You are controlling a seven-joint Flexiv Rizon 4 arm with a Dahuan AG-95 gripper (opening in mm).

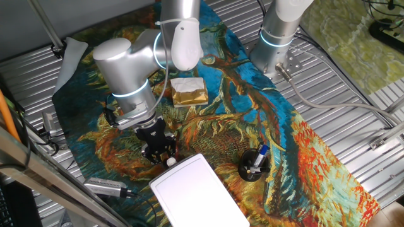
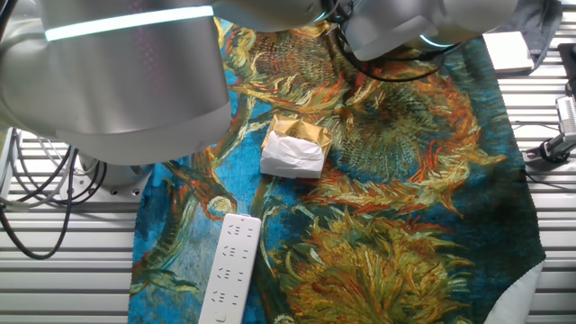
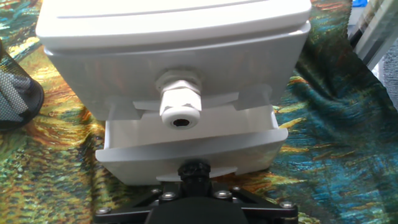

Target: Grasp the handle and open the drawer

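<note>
**Gripper squared up to the drawer front, tray already partly out**

The black two-finger gripper [image 1: 165, 156] of the silver arm sits low over the painted sunflower cloth, at the short end of the flat-topped white plastic box [image 1: 197, 192] that lies toward the near edge of the worktop. In the hand view its dark base fills the bottom of the frame and a black stub meets the lower lip of the shallow white plastic drawer [image 3: 189, 144]; the fingertips themselves are out of sight there, and in the fixed view they are too small and dark to read, so whether the jaws are spread or closed on anything cannot be told.

The relation that counts: the drawer lies straight ahead of the gripper, along the fingers' line. The box's long axis runs away from the gripper toward the near edge of the worktop, so the tray's travel appears to be back toward the arm. The tray already stands proud of the box face, beneath a round white threaded fitting [image 3: 180, 104] mounted centrally on that face. Any further pull would, by this reading, need to keep to that axis.

Beyond the box, a black mesh cup [image 1: 254, 164] stands just beside it. A gold-and-white foil block [image 1: 189, 91] rests well apart, nearer the worktop's middle. A white power strip [image 2: 230, 268] lies on the cloth in the other fixed view.
</note>
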